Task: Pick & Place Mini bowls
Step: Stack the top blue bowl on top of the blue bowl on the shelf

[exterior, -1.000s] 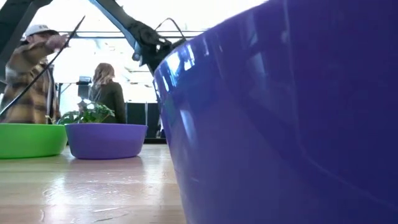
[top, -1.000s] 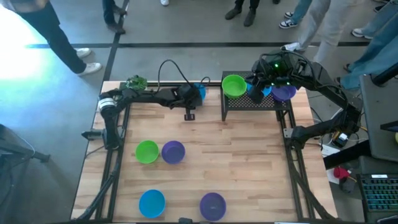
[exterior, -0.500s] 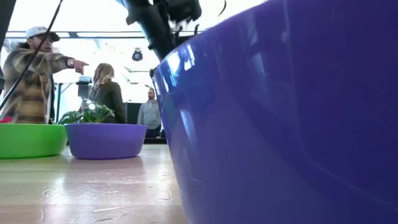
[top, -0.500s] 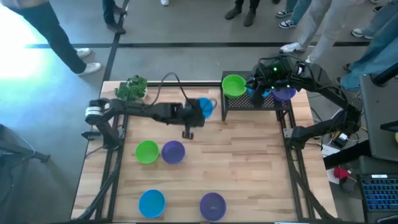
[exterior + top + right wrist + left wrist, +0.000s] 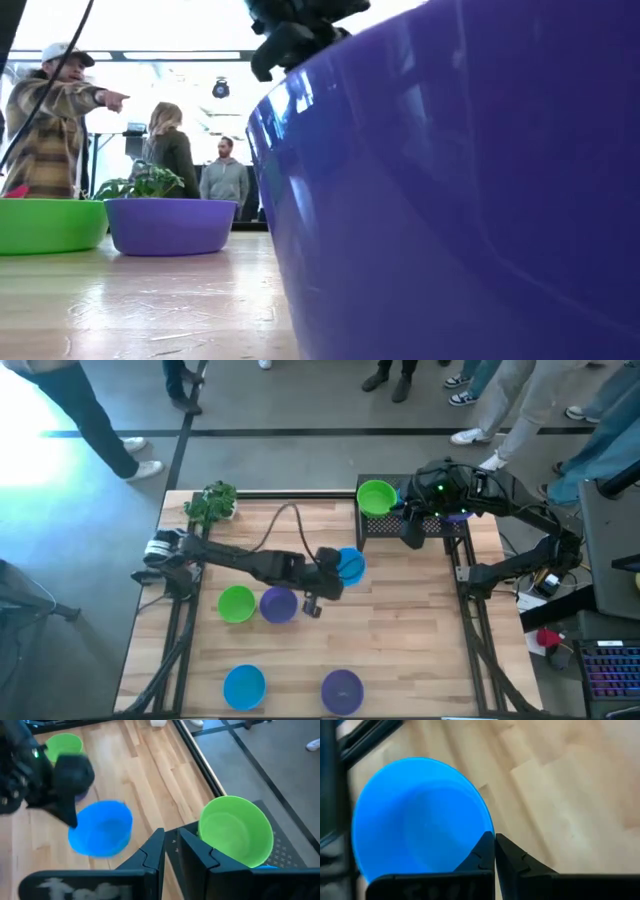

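Observation:
My left gripper (image 5: 335, 572) hangs over the middle of the table, shut on a blue mini bowl (image 5: 351, 565); that bowl (image 5: 420, 815) fills much of the left half of the left wrist view. My right gripper (image 5: 411, 530) is slightly open and empty over the black rack (image 5: 440, 530) at the far right. A green bowl (image 5: 376, 497) and a partly hidden purple one (image 5: 458, 513) sit on the rack. Standing on their bases on the table are a green bowl (image 5: 236, 603), a purple bowl (image 5: 278, 604), a blue bowl (image 5: 244, 685) and another purple bowl (image 5: 342, 690). My left gripper pinches the blue bowl's rim (image 5: 487, 827), one finger (image 5: 479, 857) inside the bowl and the other (image 5: 512, 860) outside. The fingers come slanting down from the table's left. The bowl is lifted clear of the table, mouth up and roughly level.
A small leafy plant (image 5: 214, 500) stands at the far left corner. The near purple bowl (image 5: 450, 180) blocks most of the low view. Bare wood lies between the rack and the near bowls. People stand beyond the far edge.
My left gripper has carried the blue bowl from beside the rack at the far edge toward the near edge and a little right, to the table's middle, staying shut on it. My right gripper has drawn slightly toward the rack's near side.

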{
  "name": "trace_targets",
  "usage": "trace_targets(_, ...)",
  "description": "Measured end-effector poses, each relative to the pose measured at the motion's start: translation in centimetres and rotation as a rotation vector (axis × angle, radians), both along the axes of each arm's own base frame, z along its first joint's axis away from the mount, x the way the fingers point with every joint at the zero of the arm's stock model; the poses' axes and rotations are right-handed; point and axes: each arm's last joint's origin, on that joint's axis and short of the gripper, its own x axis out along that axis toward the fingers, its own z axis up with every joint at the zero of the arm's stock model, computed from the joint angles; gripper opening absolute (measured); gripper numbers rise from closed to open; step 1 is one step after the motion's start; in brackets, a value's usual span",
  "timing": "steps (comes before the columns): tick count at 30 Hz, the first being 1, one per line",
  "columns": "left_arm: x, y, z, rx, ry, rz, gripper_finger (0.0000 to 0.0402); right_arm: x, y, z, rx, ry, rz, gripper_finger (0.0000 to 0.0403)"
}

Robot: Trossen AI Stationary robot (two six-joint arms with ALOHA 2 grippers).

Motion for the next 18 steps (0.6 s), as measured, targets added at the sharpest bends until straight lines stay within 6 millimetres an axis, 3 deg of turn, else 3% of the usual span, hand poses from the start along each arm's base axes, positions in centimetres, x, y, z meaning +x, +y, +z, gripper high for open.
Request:
trace_targets(8,3.0,-1.3,-1.3,-0.028,0.038,-0.068,0.0000,0.2,0.9,0.0,0.010,-0.003,0.030,0.0050)
trace_targets(18,5.3,-2.3,-4.7,-0.118,0.119,-0.129,0.0000,-0.1,1.1,-0.4,0.064,0.034,-0.008,0.0050)
